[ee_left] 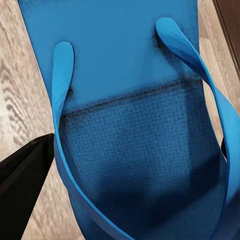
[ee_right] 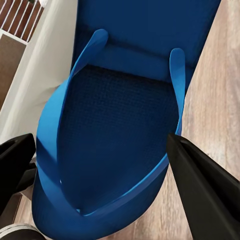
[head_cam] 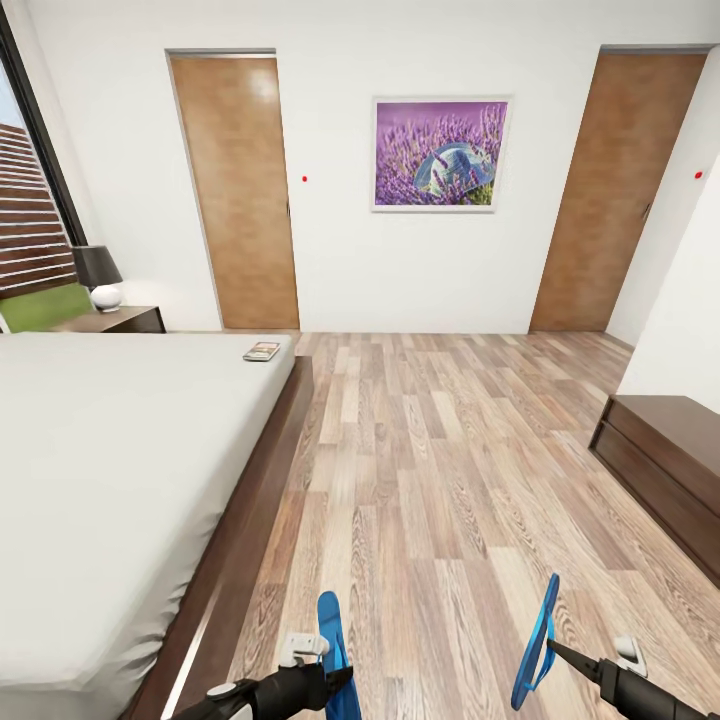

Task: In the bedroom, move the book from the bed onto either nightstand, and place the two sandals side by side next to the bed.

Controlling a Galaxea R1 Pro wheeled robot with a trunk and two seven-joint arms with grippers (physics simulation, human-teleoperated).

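Each arm carries one of the bright blue sandals above the plank floor: the left gripper is clamped on the left sandal, the right gripper pinches the right sandal so it hangs on edge, and the book lies at the far right corner of the bed, away from the nightstand with its lamp. To finish this step well, I would lower both sandals flat onto the floor just right of the bed frame, soles down, toes pointing the same way and edges close together, levelling the right one before letting go.
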